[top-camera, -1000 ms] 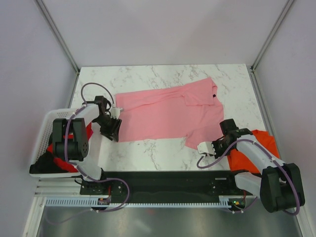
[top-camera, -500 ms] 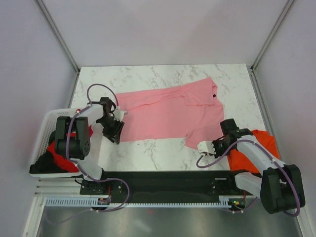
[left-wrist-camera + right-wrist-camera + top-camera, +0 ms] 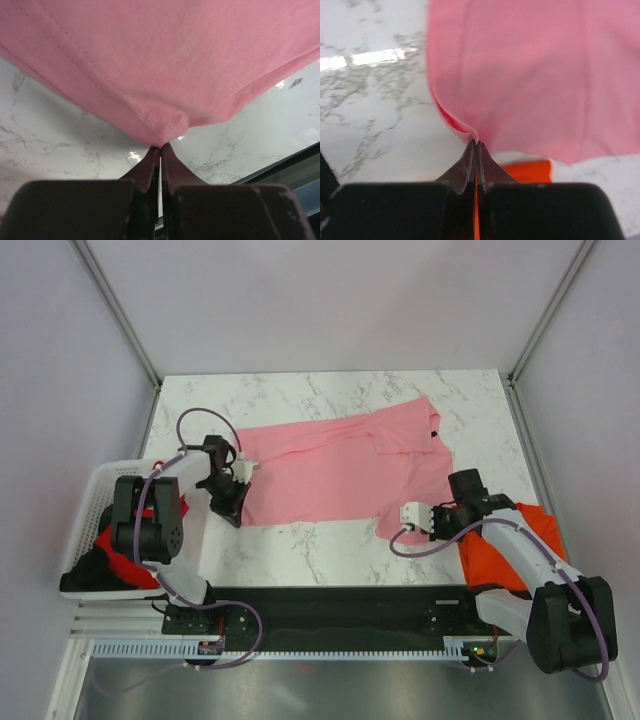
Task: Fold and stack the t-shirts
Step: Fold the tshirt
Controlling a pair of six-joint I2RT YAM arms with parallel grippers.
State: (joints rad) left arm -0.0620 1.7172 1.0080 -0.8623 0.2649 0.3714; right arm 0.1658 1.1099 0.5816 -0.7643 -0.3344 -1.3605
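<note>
Both grippers clamp the pink t-shirt [image 3: 330,475], its near edge pinched.
The left gripper [image 3: 161,148] sits beside the basket [image 3: 93,498] holding the red t-shirt [image 3: 116,550]; the right gripper [image 3: 476,144] sits beside the orange t-shirt [image 3: 512,545] at the counter [image 3: 300,545]'s right edge.

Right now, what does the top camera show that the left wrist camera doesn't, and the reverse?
Only the top view: the whole pink shirt spread out, the orange shirt at the right edge, the red shirt in the basket, and the right gripper shut on the pink shirt's near right corner. Only the left wrist view: the hem stitching up close, bunched where the shut jaws pinch it. Both: the pink shirt, the marble table and the left gripper holding the shirt's near left corner.
</note>
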